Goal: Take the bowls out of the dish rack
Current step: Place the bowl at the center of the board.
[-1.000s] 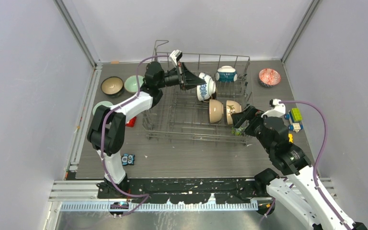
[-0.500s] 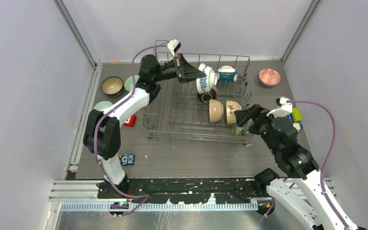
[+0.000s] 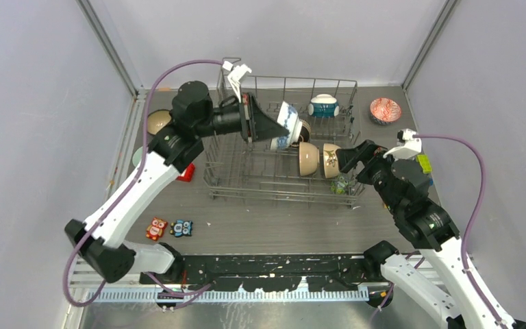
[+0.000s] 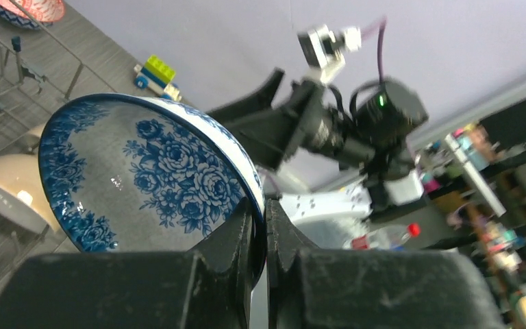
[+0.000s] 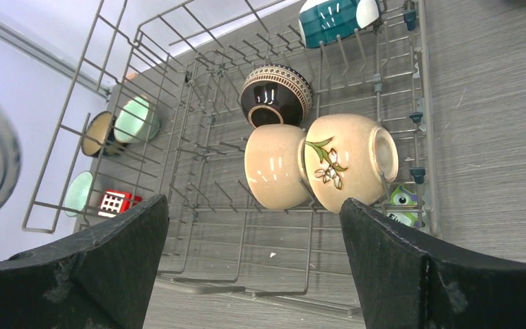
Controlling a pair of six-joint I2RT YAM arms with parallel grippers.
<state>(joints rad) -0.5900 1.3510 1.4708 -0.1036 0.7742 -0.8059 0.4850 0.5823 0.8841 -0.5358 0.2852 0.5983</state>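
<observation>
With left gripper (image 4: 260, 223) pinching blue-and-white bowl (image 4: 151, 175) rim, clear dish rack (image 3: 246, 179) tines, carry toward 9 o'clock, with right gripper (image 3: 353, 156) spread, empty.

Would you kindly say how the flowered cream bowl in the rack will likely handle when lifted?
The flowered bowl looks like glazed ceramic, so probably rigid and chippable. Its shiny surface suggests it may slip in the jaws. It lies on its side against the plain bowl, so it could roll or nudge that neighbour.
</observation>
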